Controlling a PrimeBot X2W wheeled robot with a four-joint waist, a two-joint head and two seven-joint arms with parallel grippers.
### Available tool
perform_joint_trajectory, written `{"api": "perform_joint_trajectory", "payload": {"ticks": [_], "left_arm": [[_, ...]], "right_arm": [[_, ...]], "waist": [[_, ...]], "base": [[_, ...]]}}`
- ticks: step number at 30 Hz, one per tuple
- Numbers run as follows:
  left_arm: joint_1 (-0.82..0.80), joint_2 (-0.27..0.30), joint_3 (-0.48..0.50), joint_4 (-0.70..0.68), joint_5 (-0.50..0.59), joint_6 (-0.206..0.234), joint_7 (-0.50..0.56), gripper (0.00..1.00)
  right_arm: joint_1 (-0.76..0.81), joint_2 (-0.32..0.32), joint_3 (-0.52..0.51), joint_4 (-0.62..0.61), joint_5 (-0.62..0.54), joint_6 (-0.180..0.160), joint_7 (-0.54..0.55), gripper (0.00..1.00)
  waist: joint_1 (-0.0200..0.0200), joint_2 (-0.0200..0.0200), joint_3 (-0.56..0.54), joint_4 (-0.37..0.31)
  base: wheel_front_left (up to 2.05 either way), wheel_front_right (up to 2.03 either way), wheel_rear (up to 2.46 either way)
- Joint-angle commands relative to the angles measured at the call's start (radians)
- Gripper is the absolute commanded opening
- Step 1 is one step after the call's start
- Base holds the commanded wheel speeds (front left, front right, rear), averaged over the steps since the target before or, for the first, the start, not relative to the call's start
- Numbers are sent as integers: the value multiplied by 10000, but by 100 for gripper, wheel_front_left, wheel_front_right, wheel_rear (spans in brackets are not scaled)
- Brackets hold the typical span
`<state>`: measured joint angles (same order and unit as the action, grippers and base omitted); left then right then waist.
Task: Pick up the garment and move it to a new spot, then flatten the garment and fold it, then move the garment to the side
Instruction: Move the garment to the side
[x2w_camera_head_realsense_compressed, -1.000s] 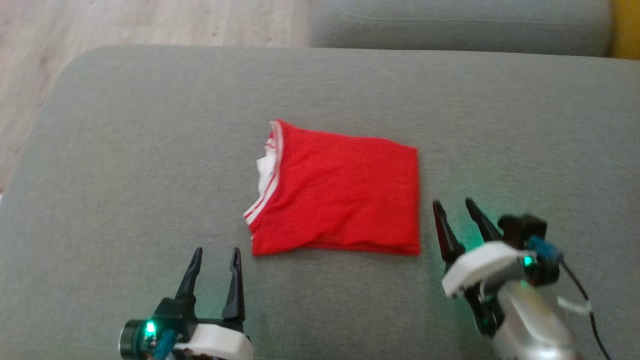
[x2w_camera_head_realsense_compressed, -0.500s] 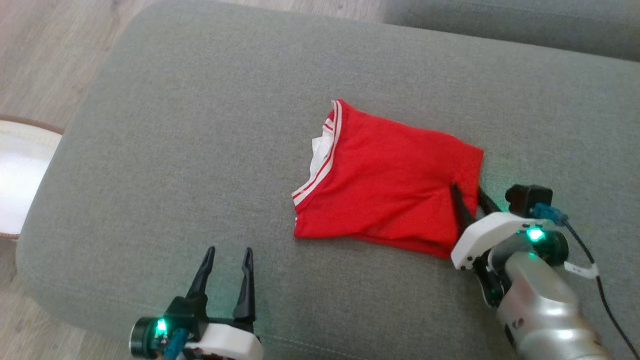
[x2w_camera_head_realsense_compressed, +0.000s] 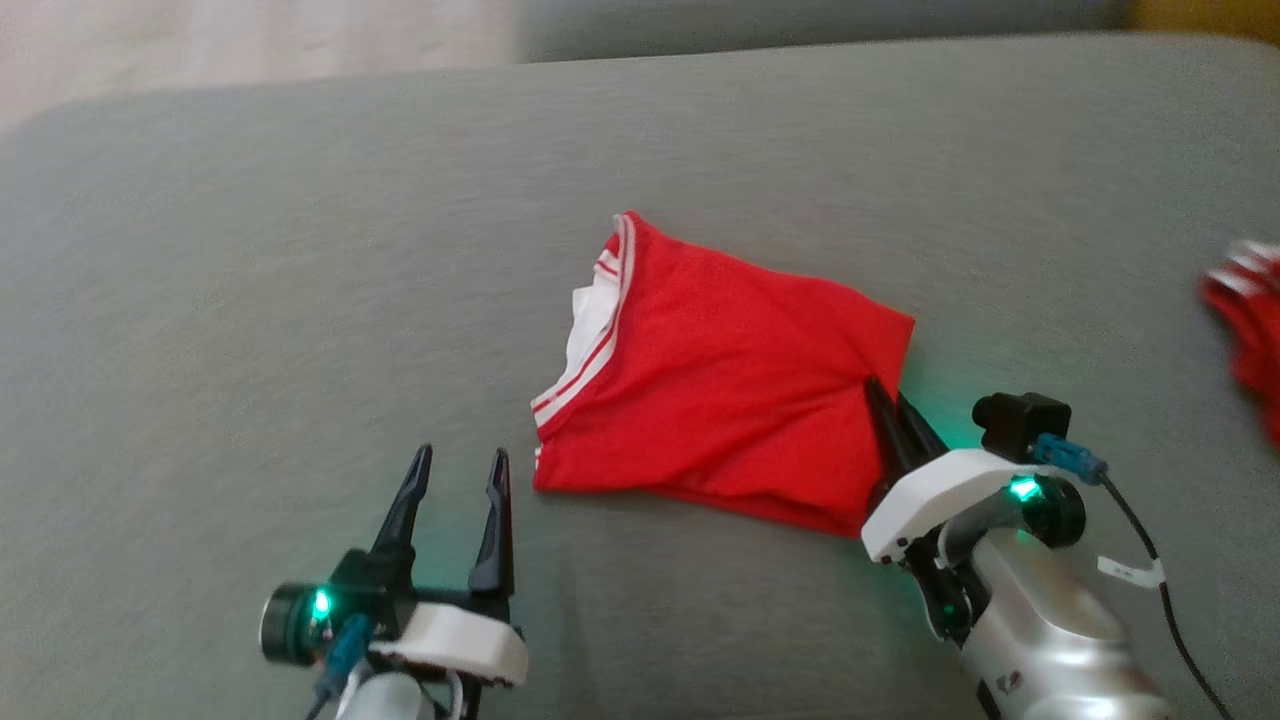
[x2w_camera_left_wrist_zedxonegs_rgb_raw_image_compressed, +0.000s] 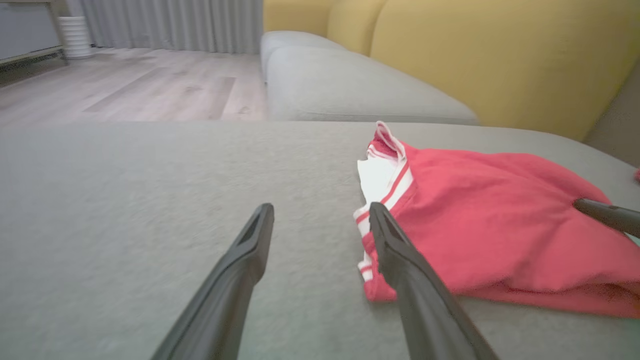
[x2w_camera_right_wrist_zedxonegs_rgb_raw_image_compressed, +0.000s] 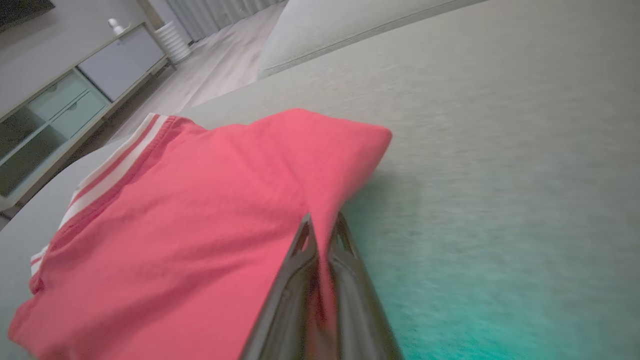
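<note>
— Right tool (x2w_camera_head_realsense_compressed: 885, 400), clear of the garment (x2w_camera_head_realsense_compressed: 720, 390) a second ago, now pinches its right edge, narrow on a fold of cloth.
— And the left tool (x2w_camera_head_realsense_compressed: 462, 453)?
— Wide, empty, just beside the garment's near left corner.
— Where's the garment?
— Folded, lying on the grey sofa (x2w_camera_head_realsense_compressed: 250, 300).

The red garment (x2w_camera_head_realsense_compressed: 710, 400) is lying folded on the grey sofa cushion (x2w_camera_head_realsense_compressed: 250, 300), white-striped trim showing along its left edge. Its right edge is standing up in a bunched ridge.
</note>
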<state>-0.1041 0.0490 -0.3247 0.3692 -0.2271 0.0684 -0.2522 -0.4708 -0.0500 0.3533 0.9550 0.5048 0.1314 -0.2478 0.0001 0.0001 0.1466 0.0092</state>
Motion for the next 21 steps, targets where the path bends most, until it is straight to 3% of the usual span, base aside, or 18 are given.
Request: {"api": "perform_joint_trajectory", "payload": {"ticks": [1, 5, 11, 17, 21], "left_arm": [[-444, 12, 225, -305, 82, -61, -95, 100], [-544, 12, 223, -274, 85, -115, -95, 100], [-621, 12, 185, -303, -59, -134, -95, 100], [-732, 12, 11, -245, -41, -151, -95, 100], [-734, 12, -84, -155, -81, -168, -95, 100]], "right_arm": [[27, -3, 104, -470, 22, -7, -135, 0], [416, -3, 33, -1029, -11, -7, -137, 0], [827, -3, -75, -1538, -147, -7, -138, 0], [936, -40, -157, -1932, -432, -7, -138, 0], [432, -501, -96, -2116, -603, -7, -138, 0]], "waist": [[-1, -1, -61, -1793], [-1, -1, -41, -2954], [-1, -1, 80, -4049], [-1, -1, 213, -4577], [-1, -1, 311, -4542]], "base": [[0, 0, 0], [0, 0, 0], [0, 0, 0], [0, 0, 0], [0, 0, 0]]}}
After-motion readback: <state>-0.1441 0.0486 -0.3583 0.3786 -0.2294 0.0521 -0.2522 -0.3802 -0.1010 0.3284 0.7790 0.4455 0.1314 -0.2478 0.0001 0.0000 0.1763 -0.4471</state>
